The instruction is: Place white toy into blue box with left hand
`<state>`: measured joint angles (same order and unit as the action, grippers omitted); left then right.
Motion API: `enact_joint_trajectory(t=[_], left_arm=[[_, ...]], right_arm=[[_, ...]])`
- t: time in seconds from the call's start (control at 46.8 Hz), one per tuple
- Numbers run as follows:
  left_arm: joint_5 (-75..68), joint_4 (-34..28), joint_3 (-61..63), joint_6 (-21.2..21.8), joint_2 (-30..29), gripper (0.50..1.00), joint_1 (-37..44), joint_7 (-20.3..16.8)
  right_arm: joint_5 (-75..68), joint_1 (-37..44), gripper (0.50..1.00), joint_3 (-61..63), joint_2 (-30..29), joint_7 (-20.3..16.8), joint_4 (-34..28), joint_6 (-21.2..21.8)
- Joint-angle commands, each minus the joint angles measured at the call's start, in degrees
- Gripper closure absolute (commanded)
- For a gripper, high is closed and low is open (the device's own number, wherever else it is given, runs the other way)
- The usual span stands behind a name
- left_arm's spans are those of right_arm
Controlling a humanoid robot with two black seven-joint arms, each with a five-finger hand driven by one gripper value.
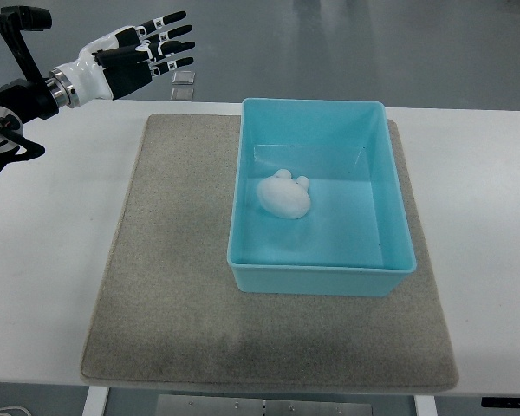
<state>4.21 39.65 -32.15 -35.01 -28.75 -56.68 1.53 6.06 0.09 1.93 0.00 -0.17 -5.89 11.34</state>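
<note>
White toy (283, 196) lying on floor of blue box (321, 282), toward its left wall, box on grey mat (173, 286) on white table (43, 260), left hand (143, 54) empty, fingers spread, above table's far-left edge

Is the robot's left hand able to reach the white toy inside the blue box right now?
Probably yes. The left hand hovers open up-left of the blue box, which has no lid. The white toy lies uncovered on its floor, so reaching over the wall looks possible.
</note>
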Motion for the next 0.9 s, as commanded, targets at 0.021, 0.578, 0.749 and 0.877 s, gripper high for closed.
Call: enact_joint_trajectory(t=[0.021,0.578,0.749,0.877], left_arm=[[3.08,-0.01,-1.59,0.01,-0.52,0.506,2.18,0.31],[3.70,0.51,-6.70,0.01,-0.26,0.506,6.23,2.34],[3.70,0.25,-6.61,0.01,0.01,0.506,6.23,2.34],[3.70,0.51,-6.61,0.01,0.10,0.506,6.23,2.34]], right_arm=[[0.00,0.00,0.564,0.00,0.00,0.00,0.00,0.00],[0.35,0.00,0.564,0.00,0.00,0.00,-0.44,0.44],[0.00,0.00,0.564,0.09,0.00,0.00,-0.35,0.00],[0.00,-0.09,0.564,0.09,0.00,0.00,-0.44,0.09]])
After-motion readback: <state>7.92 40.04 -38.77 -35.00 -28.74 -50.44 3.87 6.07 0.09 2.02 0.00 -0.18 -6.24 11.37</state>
